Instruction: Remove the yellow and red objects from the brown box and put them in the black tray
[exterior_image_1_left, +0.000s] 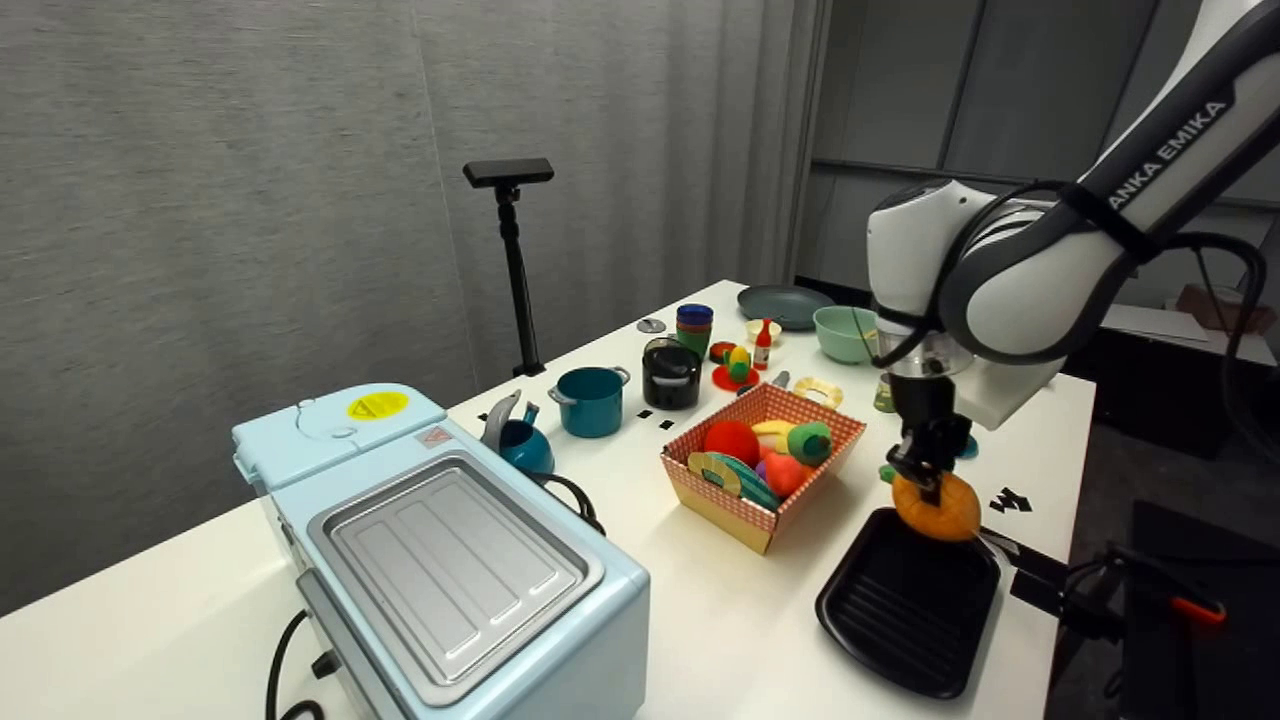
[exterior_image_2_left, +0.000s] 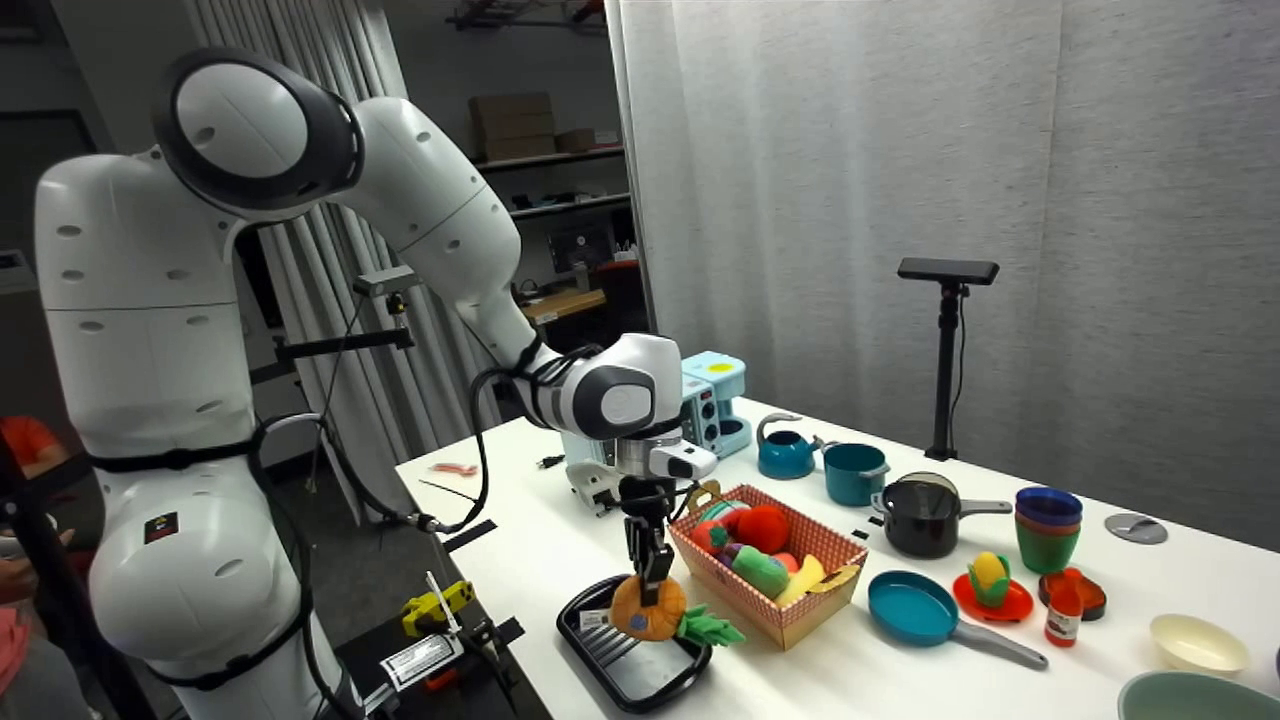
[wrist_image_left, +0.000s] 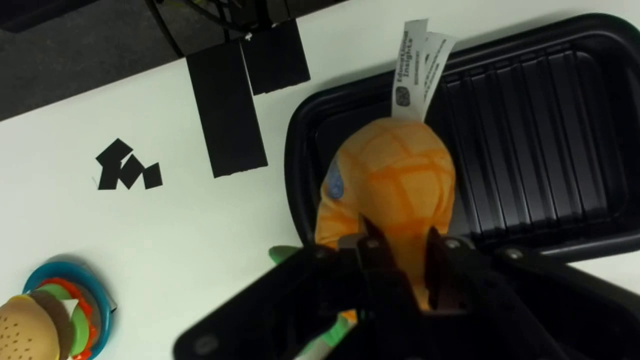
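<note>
Apparently a robotics lab: a jointed white robot arm (exterior_image_2_left: 145, 330) beside a white tabletop (exterior_image_1_left: 150, 610) with toy cookware (exterior_image_2_left: 852, 480), a camera-like bar (exterior_image_2_left: 948, 271) on a black stand (exterior_image_2_left: 945, 385), grey curtains (exterior_image_2_left: 850, 200), shelves (exterior_image_2_left: 575, 205) with boxes (exterior_image_2_left: 510, 125).

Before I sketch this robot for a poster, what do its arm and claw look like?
The arm is white and rounded, trimmed with dark grey rings. Pale letters reading ANKA EMIKA stand out on black. Black cables loop beside it, tied on with black straps. The claw is black and angular, with two fingers.
</note>
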